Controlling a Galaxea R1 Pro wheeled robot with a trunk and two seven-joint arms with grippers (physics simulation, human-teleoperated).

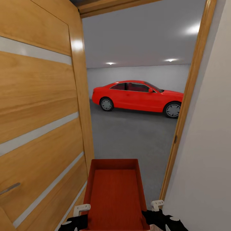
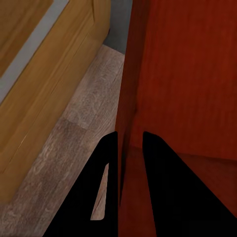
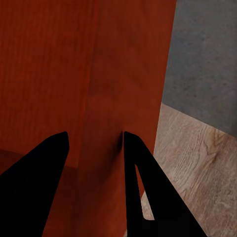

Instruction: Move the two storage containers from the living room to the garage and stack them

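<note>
One orange-red storage container (image 1: 114, 192) is held low in front of me, its open top up and its long axis pointing through a doorway. My left gripper (image 1: 81, 208) is shut on its left side wall, and my right gripper (image 1: 157, 203) on its right side wall. In the left wrist view the left gripper (image 2: 129, 136) straddles the thin wall of the container (image 2: 187, 74). The right gripper (image 3: 95, 133) likewise pinches the container (image 3: 74, 59). Beyond the doorway lies the garage's dark grey floor (image 1: 134, 134).
An open wooden slat door (image 1: 38, 112) stands close on the left, and the wooden door frame (image 1: 186, 112) and a white wall (image 1: 208, 144) close on the right. A red car (image 1: 138, 96) is parked across the garage's far side. Light wood-plank flooring (image 2: 74, 128) lies under the container.
</note>
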